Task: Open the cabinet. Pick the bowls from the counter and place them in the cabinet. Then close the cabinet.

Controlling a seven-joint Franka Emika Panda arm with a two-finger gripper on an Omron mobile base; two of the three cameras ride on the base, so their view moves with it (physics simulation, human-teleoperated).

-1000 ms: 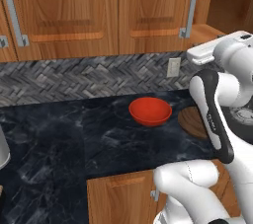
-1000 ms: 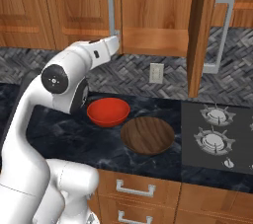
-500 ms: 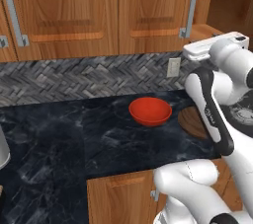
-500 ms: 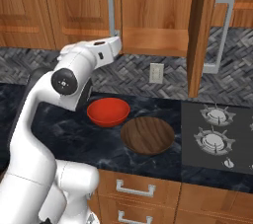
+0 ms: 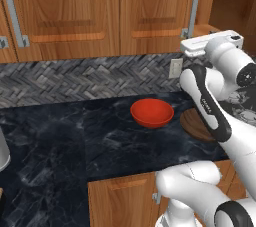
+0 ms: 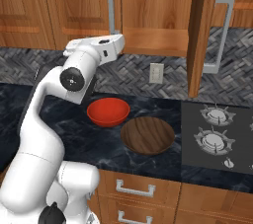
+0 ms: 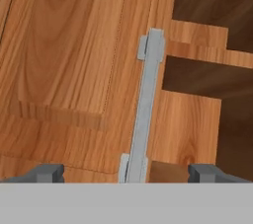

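Right now the gripper [image 7: 125, 172], fingers spread wide and holding nothing, faces the left cabinet door [image 7: 79, 70], whose upright grey handle [image 7: 146, 109] lies dead ahead between the fingertips, while the right door [image 6: 197, 30] already stands open above the counter [image 6: 64, 119].

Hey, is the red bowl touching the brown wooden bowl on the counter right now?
No. In the right base view the red bowl and the wooden bowl look rim to rim, with no clear gap or contact visible; in the left base view a strip of counter shows between them.
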